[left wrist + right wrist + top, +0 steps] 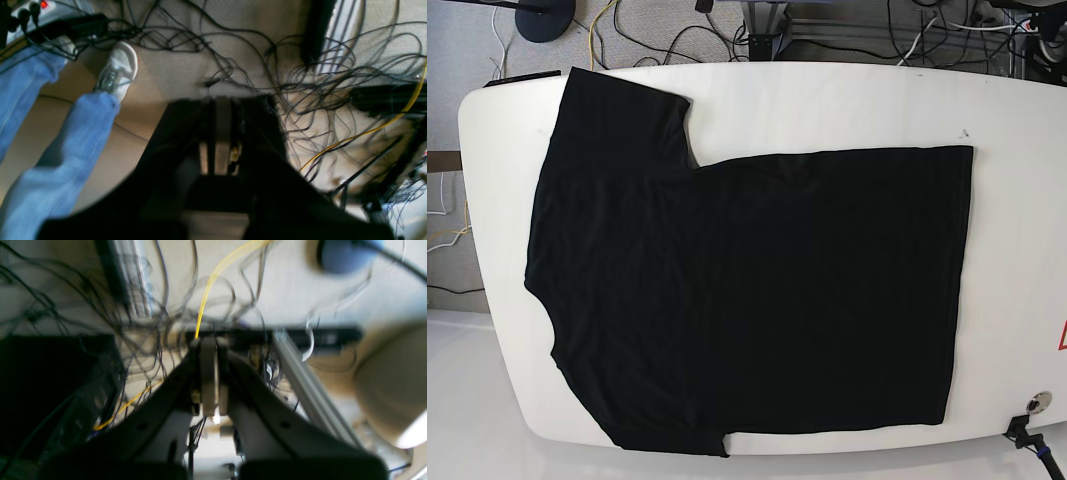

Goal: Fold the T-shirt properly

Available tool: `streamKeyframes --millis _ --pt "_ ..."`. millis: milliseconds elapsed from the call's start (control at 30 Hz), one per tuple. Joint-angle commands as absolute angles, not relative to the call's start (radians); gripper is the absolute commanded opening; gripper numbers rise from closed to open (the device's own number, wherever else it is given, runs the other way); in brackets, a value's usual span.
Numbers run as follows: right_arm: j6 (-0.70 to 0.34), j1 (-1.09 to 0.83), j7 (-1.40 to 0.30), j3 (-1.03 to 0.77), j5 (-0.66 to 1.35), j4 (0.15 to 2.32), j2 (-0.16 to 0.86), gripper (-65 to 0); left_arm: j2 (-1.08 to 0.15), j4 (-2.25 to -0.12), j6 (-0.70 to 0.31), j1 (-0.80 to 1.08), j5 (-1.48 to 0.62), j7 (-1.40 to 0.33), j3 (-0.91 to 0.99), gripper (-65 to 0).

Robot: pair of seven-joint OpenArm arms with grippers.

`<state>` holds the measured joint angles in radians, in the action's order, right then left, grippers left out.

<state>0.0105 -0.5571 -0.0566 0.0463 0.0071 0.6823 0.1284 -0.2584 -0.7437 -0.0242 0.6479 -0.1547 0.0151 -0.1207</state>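
Observation:
The black T-shirt (747, 290) lies spread flat on the white table (1017, 200) in the base view. Its plain side is up, its sleeves are at the left and its hem is at the right. No print shows. Neither arm shows in the base view. In the left wrist view my left gripper (222, 103) is shut and empty, hanging over the floor. In the right wrist view my right gripper (208, 343) is shut and empty, also over the floor. The T-shirt does not show in either wrist view.
A person's legs in blue jeans (50, 160) and a white shoe (118, 70) stand on the carpet beside a power strip (36, 13). Tangled black cables (300, 86) and a yellow cable (206, 290) cover the floor. An aluminium frame bar (310, 393) runs nearby.

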Motion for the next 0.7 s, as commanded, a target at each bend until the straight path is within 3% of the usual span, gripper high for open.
streamKeyframes --millis 0,367,667 --pt "0.022 -0.607 -0.072 0.046 0.015 0.752 0.159 -65.0 -0.277 -0.802 -0.022 0.699 -0.158 -0.003 -0.119 -65.0" --pt "0.019 -0.858 -0.078 0.033 0.032 1.184 0.248 -65.0 -0.331 -1.250 -0.020 0.944 -0.168 -0.029 -0.093 -65.0" --pt "0.027 -1.071 -0.063 -0.040 0.031 1.505 0.291 -64.8 -0.364 -1.652 -0.017 1.148 -0.042 -0.022 -0.072 -64.9"
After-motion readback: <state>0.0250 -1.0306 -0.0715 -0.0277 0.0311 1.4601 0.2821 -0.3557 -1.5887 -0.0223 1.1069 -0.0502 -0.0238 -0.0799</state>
